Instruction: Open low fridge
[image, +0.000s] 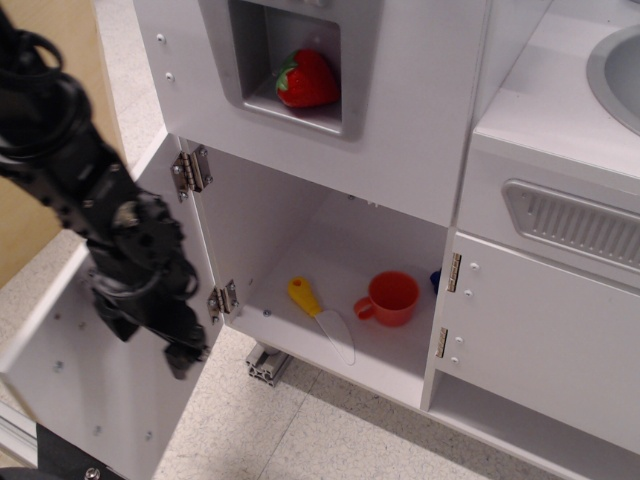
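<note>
White panelling frames the scene: the low fridge (105, 380) door is swung wide to the left, its inner face towards the camera, held by two metal hinges (190, 170) at the compartment's left edge. The black hand (165, 335) hangs in front of that door face; whether its fingers are apart or together I cannot tell. The opened compartment is unobstructed at its front edge, and on its floor lie a yellow-handled knife (320, 315) and, just beside it, an orange cup (390, 298). Above, a strawberry (306, 78) sits in the grey dispenser niche (235, 60). No writing or labels can be read.
</note>
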